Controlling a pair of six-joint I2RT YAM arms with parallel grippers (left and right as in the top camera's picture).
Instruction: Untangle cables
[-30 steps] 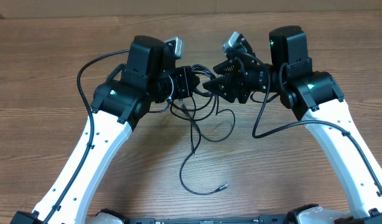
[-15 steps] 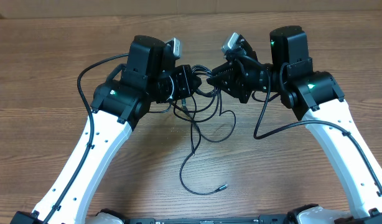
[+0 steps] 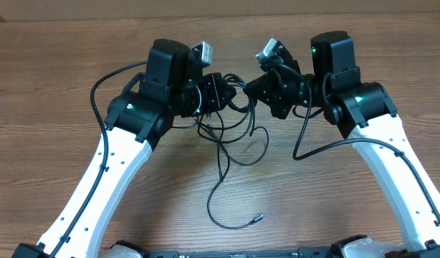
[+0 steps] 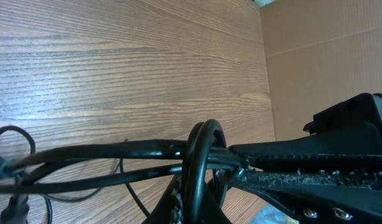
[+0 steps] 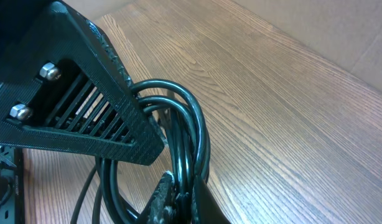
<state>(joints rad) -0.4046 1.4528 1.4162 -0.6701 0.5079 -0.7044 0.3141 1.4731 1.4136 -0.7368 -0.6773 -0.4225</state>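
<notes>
The cables (image 3: 234,97) are a knot of thin black cords held up between my two grippers above the table's middle. Loops hang from it down to the wood (image 3: 238,143), and one loose strand trails to a small plug (image 3: 258,216) near the front. My left gripper (image 3: 218,92) is shut on the cables from the left, where a looped strand (image 4: 200,158) stands between its jaws (image 4: 197,208). My right gripper (image 3: 253,89) is shut on the cables from the right, pinching several strands (image 5: 186,140) between its fingertips (image 5: 181,202). The two grippers almost touch.
Thicker black arm wires arc out beside each arm, one on the left (image 3: 97,89) and one on the right (image 3: 306,147). A cardboard wall (image 4: 328,56) runs along the table's far edge. The left gripper's ribbed finger (image 5: 85,109) fills the right wrist view's left side.
My right gripper has closed on the cables from half open. The hanging loops and the plug end moved a little. The left gripper stayed shut.
</notes>
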